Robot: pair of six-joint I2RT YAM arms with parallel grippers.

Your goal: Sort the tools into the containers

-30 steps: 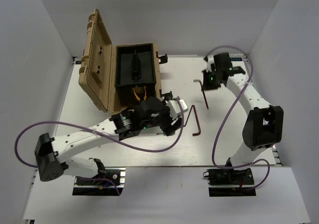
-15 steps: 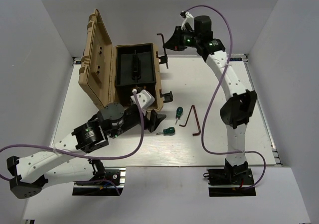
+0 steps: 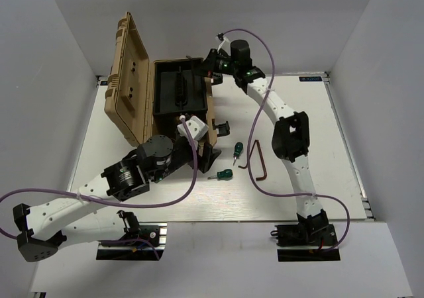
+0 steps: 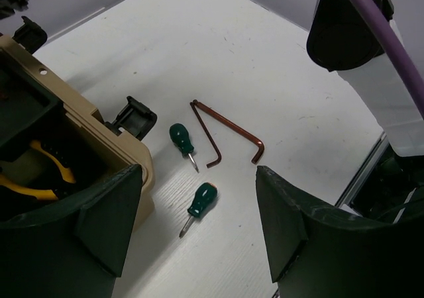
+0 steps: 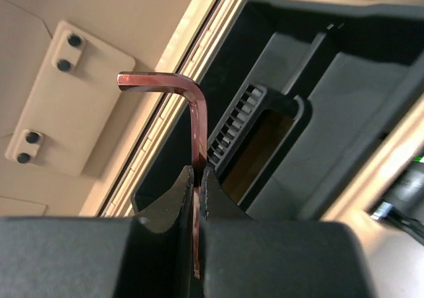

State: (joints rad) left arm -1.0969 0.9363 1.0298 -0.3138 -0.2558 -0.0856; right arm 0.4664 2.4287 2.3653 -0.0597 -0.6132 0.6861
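My right gripper (image 3: 211, 65) is shut on a dark-red hex key (image 5: 194, 112) and holds it above the far right corner of the open tan toolbox (image 3: 211, 116), over its black tray (image 5: 318, 112). My left gripper (image 3: 205, 157) is open and empty, just right of the toolbox's near corner (image 4: 126, 152). Two green-handled screwdrivers (image 4: 180, 136) (image 4: 201, 199) lie on the table below it. Two more dark-red hex keys (image 4: 228, 122) (image 4: 207, 134) lie beside them, touching at one end. Yellow-handled pliers (image 4: 40, 169) lie inside the toolbox.
The toolbox lid (image 3: 129, 79) stands open to the left. A black latch (image 4: 132, 116) sticks out from the box's right wall. White walls close in the table at the left, back and right. The right arm (image 3: 288, 136) stretches across the table's middle.
My right arm has swung from the table's back right to above the toolbox, carrying the hex key. My left arm has drawn back, uncovering the two screwdrivers.
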